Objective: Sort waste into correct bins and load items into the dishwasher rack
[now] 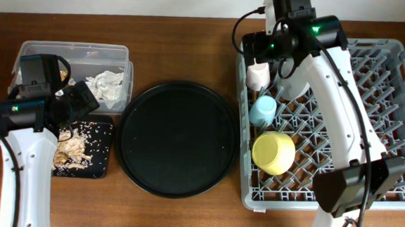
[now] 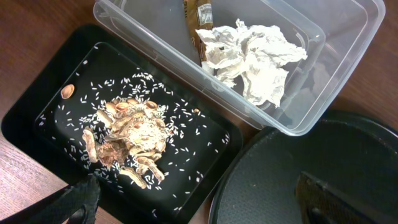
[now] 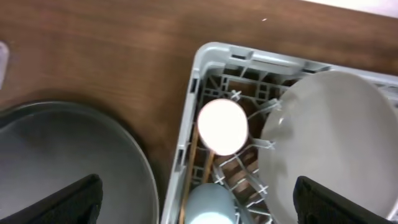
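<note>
Sorting is looking finished: napkin [image 2: 255, 59] and wrapper [image 2: 198, 11] are lying in the box [image 2: 348, 68], and scraps [image 2: 134, 134] in the tray [image 2: 37, 118]. Pink cup [image 1: 258, 75], blue cup [image 1: 262, 111], bowl [image 1: 273, 152], plate [image 3: 329, 137] and chopsticks [image 3: 188, 158] are sitting in the rack [image 1: 399, 125]. Left gripper [image 2: 196, 186] and right gripper [image 3: 198, 186] are hanging wide, holding nothing.

White arms [image 1: 346, 94], black joints [image 1: 342, 186] (green LEDs [image 1: 315, 26])

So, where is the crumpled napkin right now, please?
In the overhead view the napkin lies inside the clear box at far left, next to the black tray.
</note>
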You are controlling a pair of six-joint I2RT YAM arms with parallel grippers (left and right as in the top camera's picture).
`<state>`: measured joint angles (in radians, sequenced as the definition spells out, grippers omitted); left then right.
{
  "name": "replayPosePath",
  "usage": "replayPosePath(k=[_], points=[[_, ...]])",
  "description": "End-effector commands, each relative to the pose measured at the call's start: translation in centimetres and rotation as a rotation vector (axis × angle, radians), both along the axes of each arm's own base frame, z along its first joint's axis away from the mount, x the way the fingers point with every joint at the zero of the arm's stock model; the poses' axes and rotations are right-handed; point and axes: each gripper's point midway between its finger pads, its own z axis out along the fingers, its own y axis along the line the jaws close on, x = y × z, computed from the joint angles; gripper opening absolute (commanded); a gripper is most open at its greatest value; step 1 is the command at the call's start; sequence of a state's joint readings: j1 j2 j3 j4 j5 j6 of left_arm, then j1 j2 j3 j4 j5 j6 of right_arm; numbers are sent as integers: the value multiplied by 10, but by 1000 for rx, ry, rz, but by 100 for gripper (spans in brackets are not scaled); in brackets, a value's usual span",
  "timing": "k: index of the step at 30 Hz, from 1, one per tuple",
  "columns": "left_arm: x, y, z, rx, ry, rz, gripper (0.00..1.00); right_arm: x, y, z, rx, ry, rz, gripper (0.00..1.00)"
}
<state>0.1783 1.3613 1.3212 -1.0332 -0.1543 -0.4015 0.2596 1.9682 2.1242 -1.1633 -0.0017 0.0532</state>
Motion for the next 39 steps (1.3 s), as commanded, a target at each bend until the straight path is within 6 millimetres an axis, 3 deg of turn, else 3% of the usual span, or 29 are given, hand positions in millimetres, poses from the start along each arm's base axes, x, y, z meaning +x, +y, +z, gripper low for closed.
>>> replayPosePath(k=[1, 9, 11, 13, 17, 19, 21, 23, 24, 26, 27, 29, 31, 35, 39], points=[[1, 2, 7, 5, -19, 4, 99, -3, 7, 10, 44, -10, 19, 98], [0, 2, 7, 5, -19, 4, 99, -3, 8, 10, 44, -11, 21, 98], [1, 2, 7, 5, -19, 4, 99, -8, 7, 25, 52, -42, 21, 98], [1, 2, 7, 5, -19, 4, 99, -20, 3, 57, 69, -110, 22, 98], [0, 2, 7, 5, -19, 4, 99, -83, -14, 168, 134, -367, 25, 99], [1, 2, 7, 5, -19, 4, 99, -140, -34, 234, 163, -557, 10, 98], [1, 2, 7, 5, -19, 4, 99, -189, -62, 264, 137, -674, -57, 98], [1, 2, 7, 5, -19, 4, 99, -224, -82, 268, 126, -761, -108, 98], [0, 2, 7, 5, -19, 4, 99, -242, -87, 264, 152, -848, -114, 98], [0, 2, 7, 5, -19, 4, 99, -259, -97, 231, 170, -936, -139, 98], [0, 2, 7, 5, -19, 4, 99, -267, -102, 201, 170, -952, -156, 98], [0, 2, 7, 5, -19, 4, 99, -276, -113, 121, 145, -935, -194, 98], [0, 2, 7, 5, -19, 4, 99, -269, -112, 52, 155, -939, -189, 98], [0, 2, 7, 5, -19, 4, 99, -244, -108, 8, 331, -1023, -256, 98], [1, 2, 7, 5, -19, 4, 99, -232, -116, -49, 285, -959, -304, 98]])
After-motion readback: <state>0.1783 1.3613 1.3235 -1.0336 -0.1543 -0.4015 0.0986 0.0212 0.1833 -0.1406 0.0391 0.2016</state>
